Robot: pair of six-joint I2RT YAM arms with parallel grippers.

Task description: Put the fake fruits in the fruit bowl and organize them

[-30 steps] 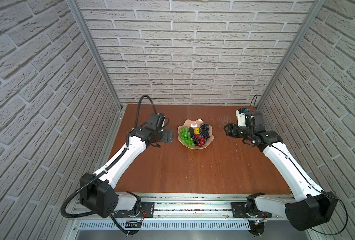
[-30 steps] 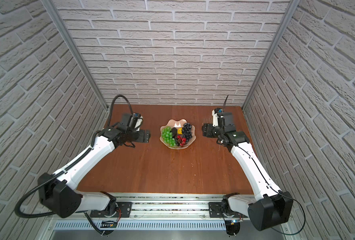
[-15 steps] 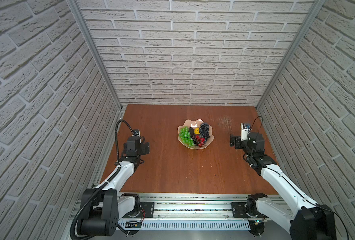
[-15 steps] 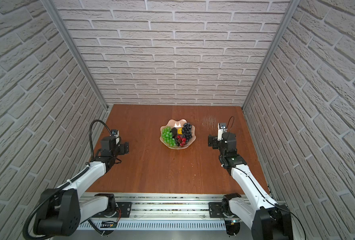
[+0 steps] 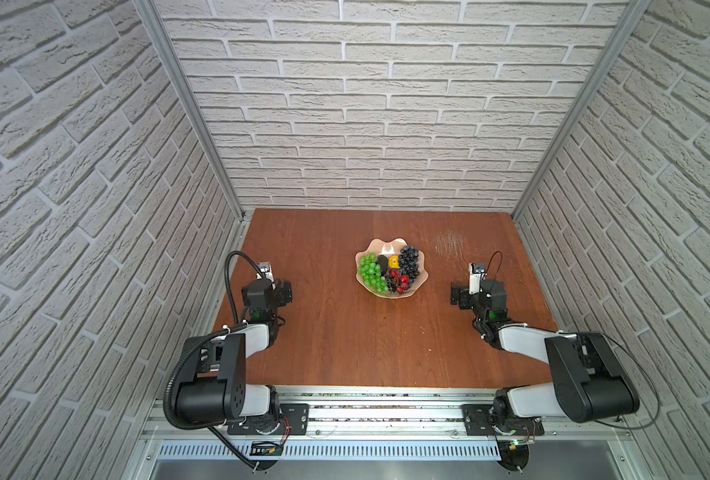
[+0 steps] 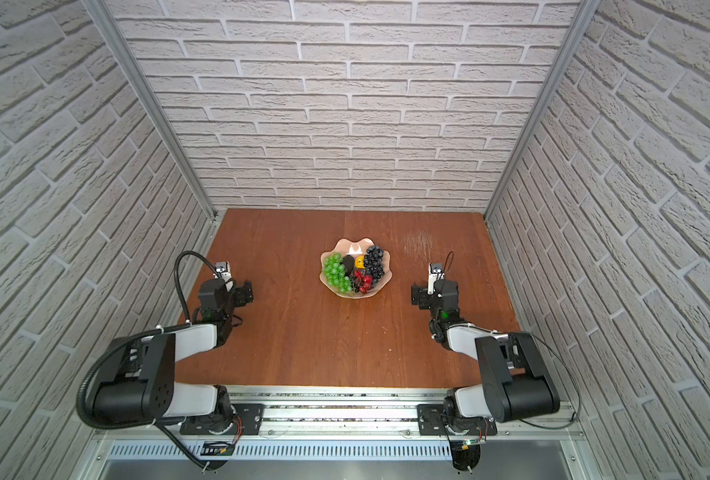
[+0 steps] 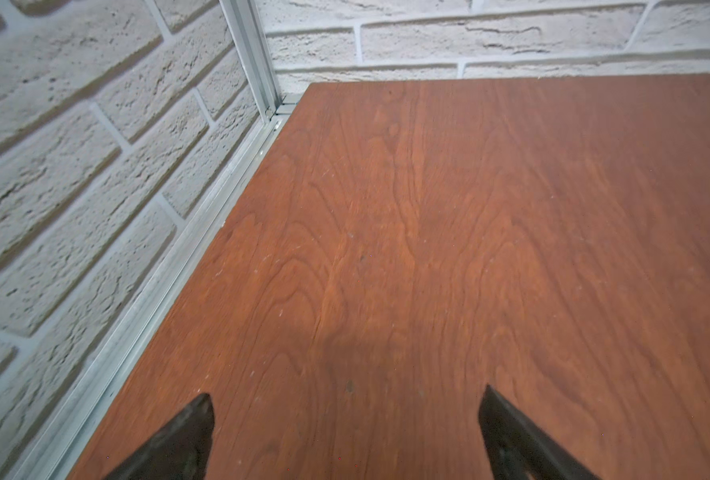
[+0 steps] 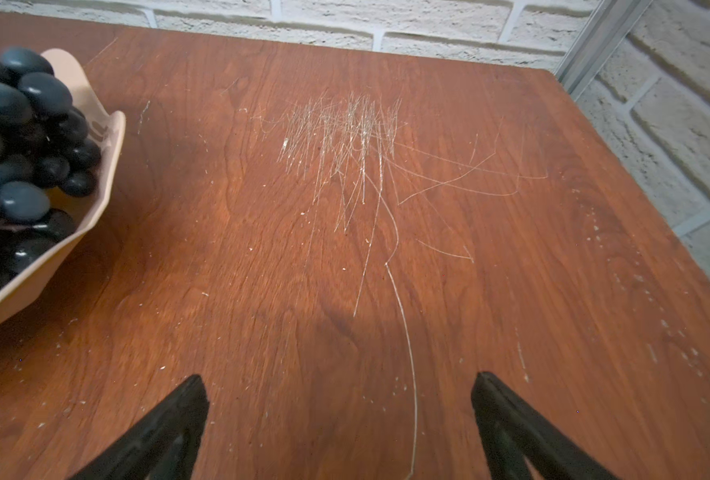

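Note:
The pale pink scalloped fruit bowl (image 5: 376, 248) (image 6: 344, 246) stands mid-table toward the back. In it lie the fake fruits: a green grape bunch (image 5: 370, 272), a dark avocado (image 5: 382, 262), a small yellow fruit (image 5: 394, 262), a blue-black grape bunch (image 5: 409, 262) and red and dark cherries (image 5: 399, 281). My left gripper (image 5: 283, 292) (image 7: 347, 399) hangs open and empty over bare wood, well left of the bowl. My right gripper (image 5: 458, 297) (image 8: 338, 384) is open and empty to the bowl's right. The right wrist view catches the bowl's rim (image 8: 110, 166) and the dark grapes (image 8: 20, 124).
A patch of pale scratches (image 5: 448, 242) (image 8: 345, 137) marks the wood behind my right gripper. White brick walls close in the table on three sides, with a metal corner post (image 7: 257, 62) at the back left. A metal rail (image 5: 386, 409) runs along the front edge.
Both arms have pulled back from beside the bowl toward the table's sides and front and folded up. Both grippers stayed open and empty.

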